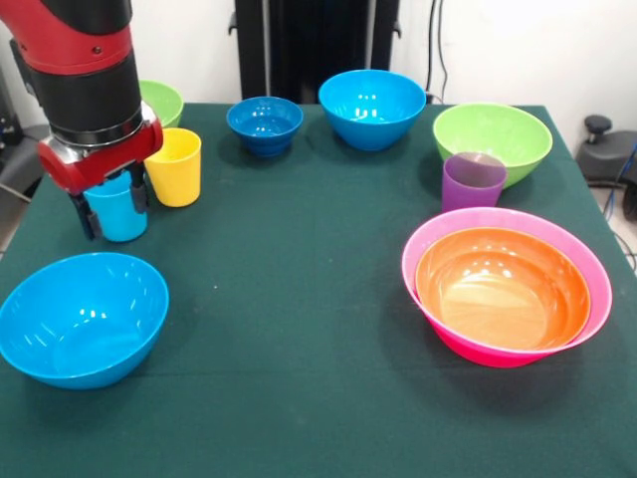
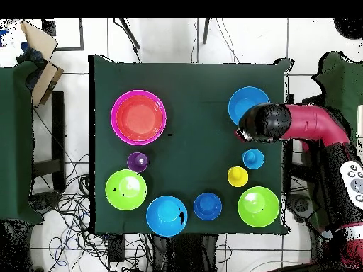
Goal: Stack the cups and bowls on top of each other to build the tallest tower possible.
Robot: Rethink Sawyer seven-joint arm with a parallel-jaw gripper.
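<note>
We see the gripper above the table just in front of the light blue cup, its dark fingers spread open, not around the cup; the cup stands on the green table with the yellow cup just beside it at two o'clock. In the front view a bright blue bowl lies at six o'clock from the gripper. The orange bowl sits nested in the large pink bowl well apart at four o'clock, the purple cup just behind them.
</note>
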